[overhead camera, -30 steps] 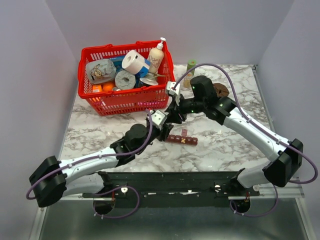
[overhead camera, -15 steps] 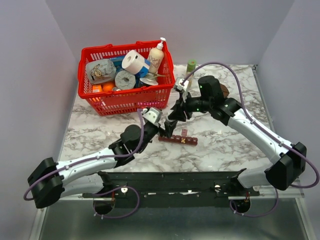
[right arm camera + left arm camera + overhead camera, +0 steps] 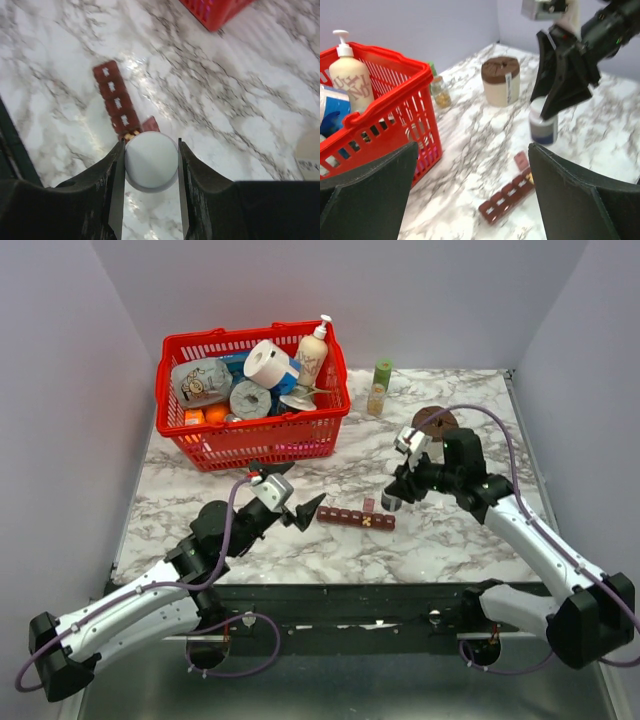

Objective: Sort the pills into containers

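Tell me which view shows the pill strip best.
Top external: the whole pill strip lies unobstructed. Right wrist shows it closer, its near end behind the held white bottle. Left wrist shows it obliquely, slightly blurred.

We show the containers, a dark red compartment strip, flat on the marble counter; one lid raised, yellow pills inside.

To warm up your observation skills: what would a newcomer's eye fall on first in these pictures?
First, the bright red basket, crammed with groceries, at the back left of the marble table. Then the right hand, gripping a small white bottle over one end of the dark red pill strip, which lies mid-table with one lid flipped open.
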Controlling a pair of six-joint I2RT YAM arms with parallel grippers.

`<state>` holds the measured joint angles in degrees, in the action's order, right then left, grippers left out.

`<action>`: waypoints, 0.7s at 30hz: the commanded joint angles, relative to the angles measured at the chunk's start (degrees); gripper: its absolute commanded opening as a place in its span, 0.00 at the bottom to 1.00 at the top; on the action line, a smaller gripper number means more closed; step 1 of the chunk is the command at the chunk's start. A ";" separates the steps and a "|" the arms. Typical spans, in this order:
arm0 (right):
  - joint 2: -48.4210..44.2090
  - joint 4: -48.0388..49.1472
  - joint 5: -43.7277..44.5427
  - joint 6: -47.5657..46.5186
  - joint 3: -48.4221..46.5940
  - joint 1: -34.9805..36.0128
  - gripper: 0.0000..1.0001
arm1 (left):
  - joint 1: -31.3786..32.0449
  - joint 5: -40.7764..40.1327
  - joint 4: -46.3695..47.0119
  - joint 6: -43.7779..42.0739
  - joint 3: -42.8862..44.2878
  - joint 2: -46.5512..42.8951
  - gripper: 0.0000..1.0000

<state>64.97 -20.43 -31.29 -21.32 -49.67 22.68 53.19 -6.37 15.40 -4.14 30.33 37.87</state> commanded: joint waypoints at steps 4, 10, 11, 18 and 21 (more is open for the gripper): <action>-3.45 9.44 4.22 -7.59 8.62 -9.13 0.14 | -0.28 5.74 -16.80 -11.67 -0.44 -1.04 0.99; 0.85 11.90 5.27 -9.18 10.21 -17.92 0.18 | -0.19 9.09 -17.59 -14.84 -1.59 0.28 0.99; 1.64 12.07 5.53 -9.09 10.12 -20.54 0.18 | -0.19 9.36 -17.94 -14.93 -1.59 0.63 0.99; 7.62 12.51 5.27 -8.74 9.15 -27.86 0.25 | -0.19 10.76 -17.68 -15.37 -2.03 0.80 0.99; 8.59 12.69 4.92 -8.13 9.15 -28.21 0.36 | -0.19 12.08 -18.03 -16.24 -2.38 0.98 0.99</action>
<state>72.58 -10.39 -26.11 -28.99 -40.42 -5.15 53.04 2.57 -1.93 -18.65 29.04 38.68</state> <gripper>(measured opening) 0.455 0.985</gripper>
